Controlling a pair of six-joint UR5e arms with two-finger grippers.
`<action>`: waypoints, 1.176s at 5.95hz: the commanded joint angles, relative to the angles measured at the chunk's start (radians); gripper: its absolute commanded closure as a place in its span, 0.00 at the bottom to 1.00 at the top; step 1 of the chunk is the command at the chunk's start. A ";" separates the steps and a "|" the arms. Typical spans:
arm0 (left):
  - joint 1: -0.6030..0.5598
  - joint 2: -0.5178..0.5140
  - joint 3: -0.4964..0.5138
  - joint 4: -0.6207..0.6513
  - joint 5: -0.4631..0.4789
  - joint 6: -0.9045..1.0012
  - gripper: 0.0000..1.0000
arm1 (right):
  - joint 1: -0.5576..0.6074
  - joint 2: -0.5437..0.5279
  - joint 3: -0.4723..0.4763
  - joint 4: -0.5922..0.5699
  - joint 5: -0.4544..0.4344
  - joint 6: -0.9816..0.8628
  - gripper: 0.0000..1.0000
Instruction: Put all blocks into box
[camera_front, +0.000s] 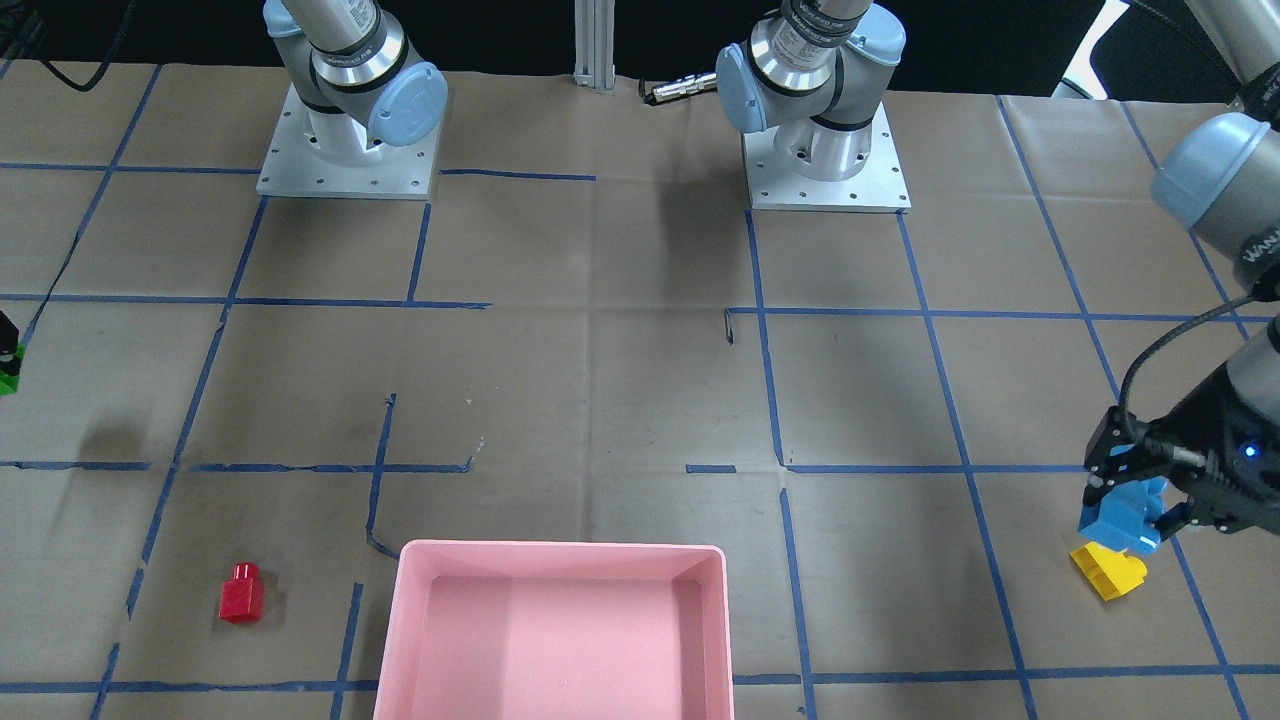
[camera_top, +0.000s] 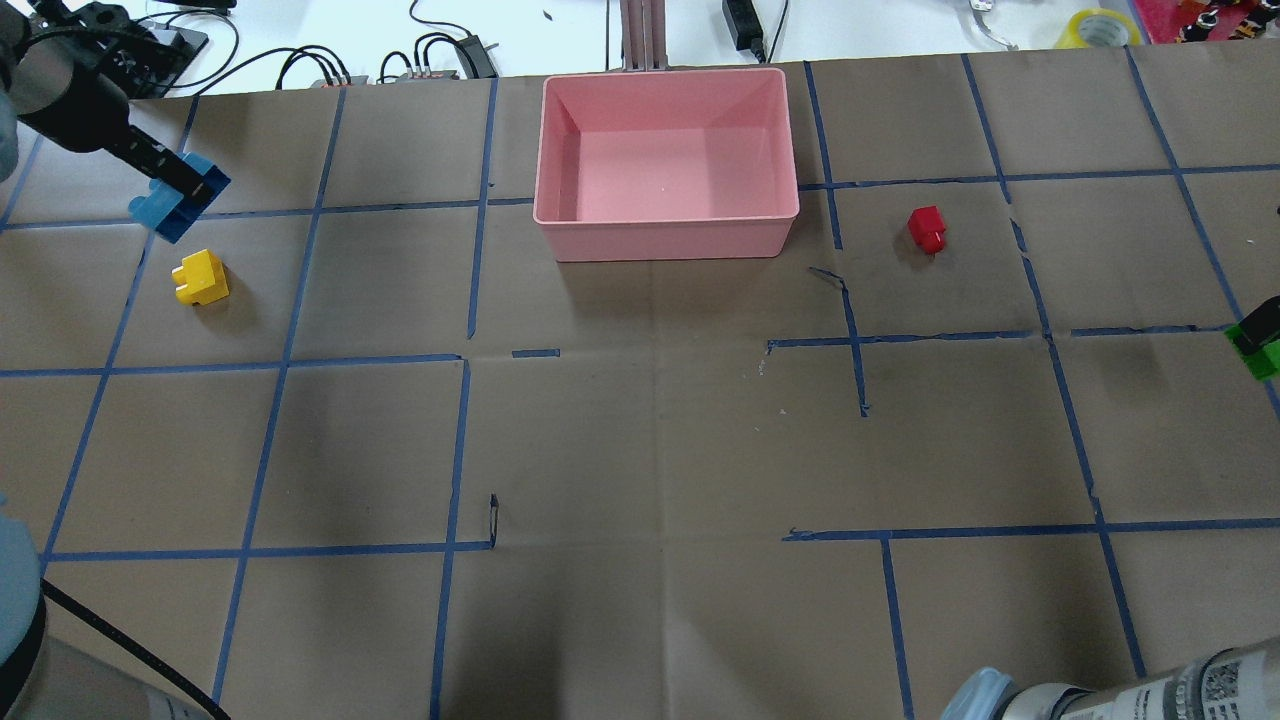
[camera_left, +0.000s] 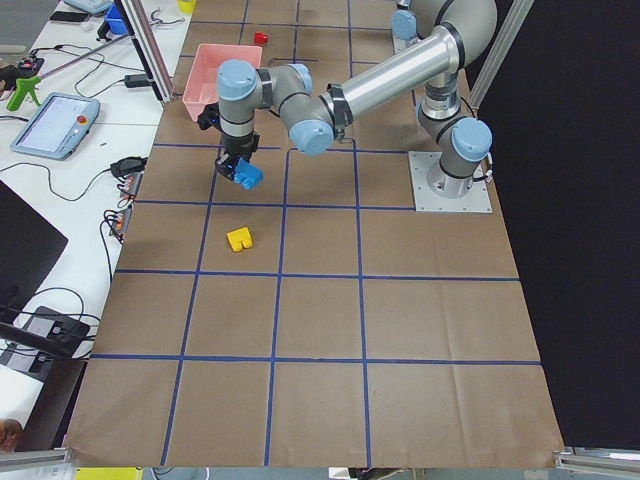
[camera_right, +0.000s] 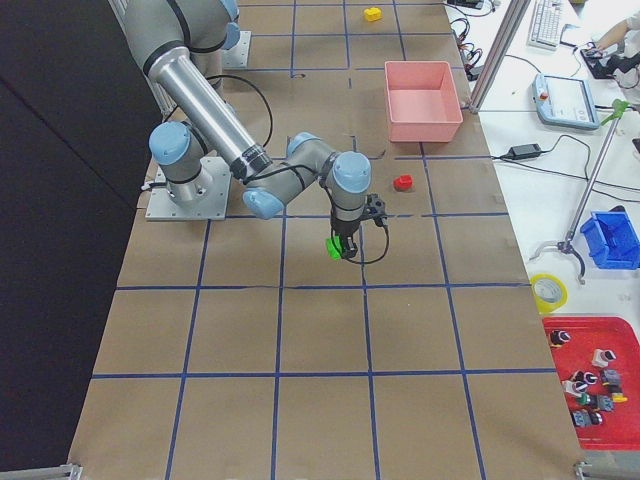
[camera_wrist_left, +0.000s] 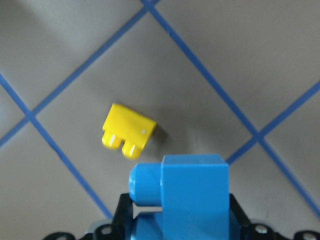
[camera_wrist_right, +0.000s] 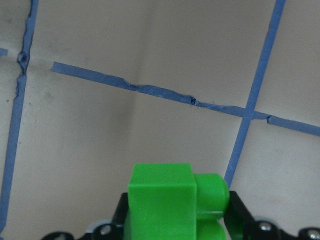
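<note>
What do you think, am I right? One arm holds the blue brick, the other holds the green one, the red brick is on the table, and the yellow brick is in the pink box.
Almost. The yellow brick is not in the pink box; it lies on the table, as the overhead exterior view shows. Everything else is right.

Left gripper (camera_top: 180, 187), arm stretched far out to its side, holds the blue block (camera_top: 165, 215) aloft; right gripper (camera_top: 1255, 338), likewise outstretched, holds the green block (camera_top: 1262, 362) aloft.
</note>
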 joint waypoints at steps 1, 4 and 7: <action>-0.213 -0.137 0.211 0.001 0.005 -0.431 0.87 | 0.123 0.003 -0.166 0.171 0.001 0.157 0.72; -0.467 -0.277 0.347 -0.010 0.007 -0.861 0.86 | 0.208 0.044 -0.375 0.395 0.186 0.241 0.86; -0.567 -0.371 0.349 0.100 0.010 -0.991 0.86 | 0.399 0.152 -0.582 0.450 0.225 0.534 0.94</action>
